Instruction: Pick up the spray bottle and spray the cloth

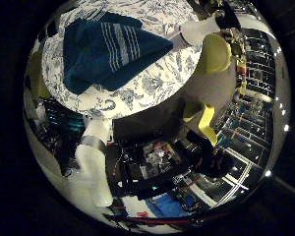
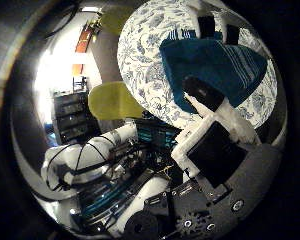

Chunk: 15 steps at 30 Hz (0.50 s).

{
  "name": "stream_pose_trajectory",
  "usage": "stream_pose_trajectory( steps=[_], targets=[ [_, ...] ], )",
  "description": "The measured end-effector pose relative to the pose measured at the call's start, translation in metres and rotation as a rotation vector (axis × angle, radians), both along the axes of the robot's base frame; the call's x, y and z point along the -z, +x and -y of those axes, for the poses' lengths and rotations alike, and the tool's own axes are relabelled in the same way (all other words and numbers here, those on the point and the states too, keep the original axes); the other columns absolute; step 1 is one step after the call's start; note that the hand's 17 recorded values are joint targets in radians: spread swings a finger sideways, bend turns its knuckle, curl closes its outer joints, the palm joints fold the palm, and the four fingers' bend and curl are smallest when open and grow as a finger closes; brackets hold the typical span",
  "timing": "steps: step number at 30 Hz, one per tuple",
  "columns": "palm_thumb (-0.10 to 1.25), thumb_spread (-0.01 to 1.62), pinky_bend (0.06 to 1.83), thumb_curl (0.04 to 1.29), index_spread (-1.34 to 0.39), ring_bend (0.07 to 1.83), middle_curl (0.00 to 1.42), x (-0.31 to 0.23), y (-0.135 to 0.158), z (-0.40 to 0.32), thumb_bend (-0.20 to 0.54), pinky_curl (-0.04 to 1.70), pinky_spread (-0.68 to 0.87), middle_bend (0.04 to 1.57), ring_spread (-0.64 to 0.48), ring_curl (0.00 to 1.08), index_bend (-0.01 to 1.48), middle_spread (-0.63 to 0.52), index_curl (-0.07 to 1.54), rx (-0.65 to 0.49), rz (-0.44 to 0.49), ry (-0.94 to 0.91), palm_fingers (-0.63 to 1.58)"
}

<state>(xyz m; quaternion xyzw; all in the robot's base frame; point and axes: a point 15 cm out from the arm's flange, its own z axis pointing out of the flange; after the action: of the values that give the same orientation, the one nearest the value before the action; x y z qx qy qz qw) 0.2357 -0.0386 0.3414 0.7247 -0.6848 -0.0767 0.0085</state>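
You are looking down from the palm onto a round table covered in a white cloth printed with blue flowers (image 1: 152,86). On it lies the dark blue folded cloth with pale stripes (image 1: 108,49), reaching close to the table's edge on one side, with printed cover showing round the rest of it. The cloth is flat on the table and well apart from the palm, and nothing touches it.

In the thumb side view, the white and black right hand (image 2: 215,150) reaches in across the cloth, in front of it but not on it. You cannot tell from either view how far the hand is open or whether it holds anything.

A white, rounded form with a grey band (image 1: 93,164) stands close to the palm, off the table's edge. You cannot tell whether it is the spray bottle or a part of the hand.

A yellow-green chair seat (image 2: 115,100) sits just beside the table. The white arm (image 2: 80,160) shows beyond it.
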Motion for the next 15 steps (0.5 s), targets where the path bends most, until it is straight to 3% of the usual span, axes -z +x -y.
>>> stream_pose_trajectory(
  steps=[6,15],
  targets=[
    [0.84,1.13,0.50,0.33,-0.37,0.71,0.49,-0.007,0.002,0.044,-0.021,0.09,0.17,0.60,-0.09,0.31,0.27,-0.19,0.50,0.123,0.071,0.034,0.55],
    [0.82,1.14,0.57,0.35,-0.40,0.81,0.51,-0.032,0.020,0.092,-0.018,0.01,0.08,0.67,-0.17,0.32,0.25,-0.26,0.51,0.288,0.371,0.257,0.74]
  ],
)
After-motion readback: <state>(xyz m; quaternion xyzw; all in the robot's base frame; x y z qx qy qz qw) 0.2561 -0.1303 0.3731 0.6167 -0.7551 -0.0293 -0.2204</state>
